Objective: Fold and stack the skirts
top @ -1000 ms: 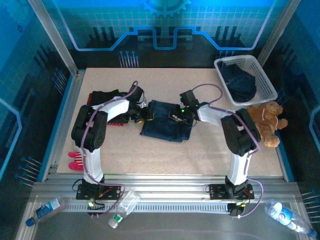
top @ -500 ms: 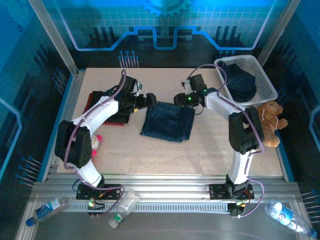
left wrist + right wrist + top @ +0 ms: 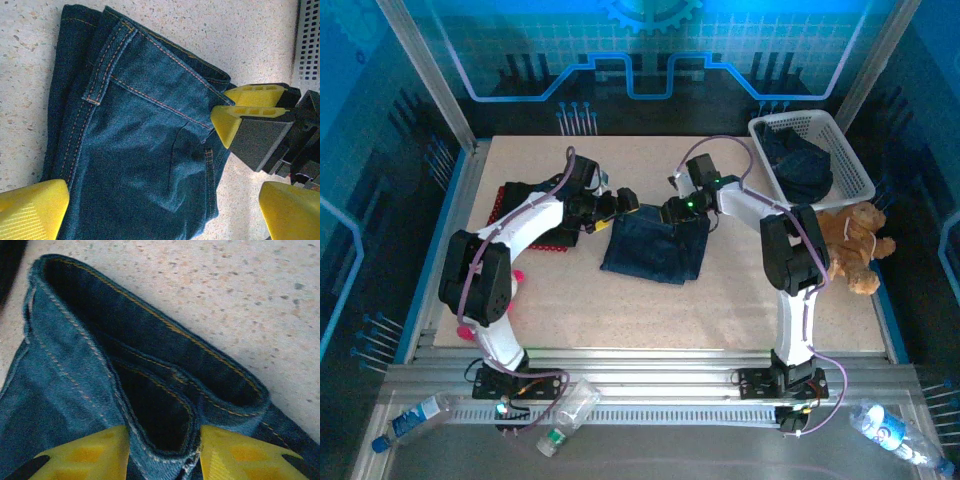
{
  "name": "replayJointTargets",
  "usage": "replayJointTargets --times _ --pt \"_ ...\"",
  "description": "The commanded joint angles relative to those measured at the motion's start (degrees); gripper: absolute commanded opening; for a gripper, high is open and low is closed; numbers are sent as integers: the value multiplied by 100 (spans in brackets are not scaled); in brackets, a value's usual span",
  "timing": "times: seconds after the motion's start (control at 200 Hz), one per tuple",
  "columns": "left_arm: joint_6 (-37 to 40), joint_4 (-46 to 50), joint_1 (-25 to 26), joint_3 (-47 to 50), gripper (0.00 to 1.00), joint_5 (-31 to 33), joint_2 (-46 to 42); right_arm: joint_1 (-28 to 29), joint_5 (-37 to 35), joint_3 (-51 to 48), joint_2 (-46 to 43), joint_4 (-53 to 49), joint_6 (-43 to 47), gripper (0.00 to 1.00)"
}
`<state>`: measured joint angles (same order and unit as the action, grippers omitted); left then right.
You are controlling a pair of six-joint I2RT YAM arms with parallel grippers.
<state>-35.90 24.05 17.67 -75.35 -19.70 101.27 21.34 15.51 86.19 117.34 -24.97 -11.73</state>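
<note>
The denim skirt [image 3: 655, 250] lay folded in the middle of the table [image 3: 720, 300], its waistband toward the far side. The left gripper [image 3: 623, 203] hung over the skirt's far left corner with its fingers spread wide, holding nothing. The right gripper [image 3: 670, 210] was down on the far edge, its yellow fingers [image 3: 85, 452] closing around a fold of the waistband. At the left a black skirt [image 3: 525, 192] lay on a red skirt [image 3: 548, 243]. Another dark skirt [image 3: 800, 165] sat in the white basket [image 3: 790, 118].
</note>
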Motion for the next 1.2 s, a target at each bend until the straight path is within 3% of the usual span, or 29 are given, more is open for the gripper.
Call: replayJointTargets --times 0.0,0.23,0.32,0.38,0.53,0.69,0.77,0.855,0.98,1.195 --pt "-26 12 -27 48 99 -183 76 130 119 195 63 -177 135 39" --pt "-29 18 -27 54 99 -236 112 201 -133 308 262 -350 134 39" --pt "-7 43 -27 39 99 -294 98 243 -251 381 188 -420 109 19" --pt "12 77 -29 19 99 -335 77 288 -314 424 -112 -450 109 12" --pt "-2 -156 -2 -55 99 -1060 19 337 -395 659 -589 -774 169 6" --pt "-393 -953 213 48 99 -1490 288 154 -75 940 129 -922 -81 5" --pt "-658 -861 213 15 99 -1062 657 107 84 1229 614 -957 -139 5" --pt "-666 -509 201 -186 99 -577 861 113 -246 1490 916 -1005 -178 6" --pt "-48 318 228 -459 99 352 595 82 -883 1775 1191 -1309 -330 6" --pt "1012 1614 162 -934 95 1344 982 -20 -811 1831 1520 -1392 -413 6"
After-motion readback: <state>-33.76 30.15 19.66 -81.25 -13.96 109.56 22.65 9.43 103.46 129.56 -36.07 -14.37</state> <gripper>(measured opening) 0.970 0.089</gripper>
